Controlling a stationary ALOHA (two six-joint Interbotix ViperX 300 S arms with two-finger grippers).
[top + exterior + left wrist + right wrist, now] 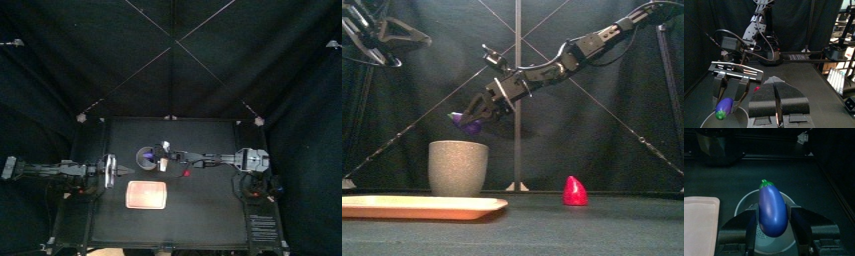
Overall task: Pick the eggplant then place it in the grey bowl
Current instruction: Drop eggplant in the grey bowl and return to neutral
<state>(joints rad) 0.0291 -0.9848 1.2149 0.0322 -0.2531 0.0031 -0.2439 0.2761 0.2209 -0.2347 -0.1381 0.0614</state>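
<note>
A purple eggplant (773,210) with a green stem hangs stem-end away from the wrist, directly over the mouth of the tall grey speckled cup (458,167). My right gripper (476,118) is shut on it, one jaw on each side (774,214). Seen from the front, the eggplant (466,123) is a short way above the cup's rim, clear of it. In the left wrist view the eggplant (725,107) hangs just above the cup's rim (741,117). My left gripper (777,102) rests shut and empty at the table's left side (100,170).
The flat pink tray (422,207) lies in front of the cup, near the table's front (147,195). A small red toy (576,190) stands on the table to the right of the cup. The right arm (221,157) stretches across from the right.
</note>
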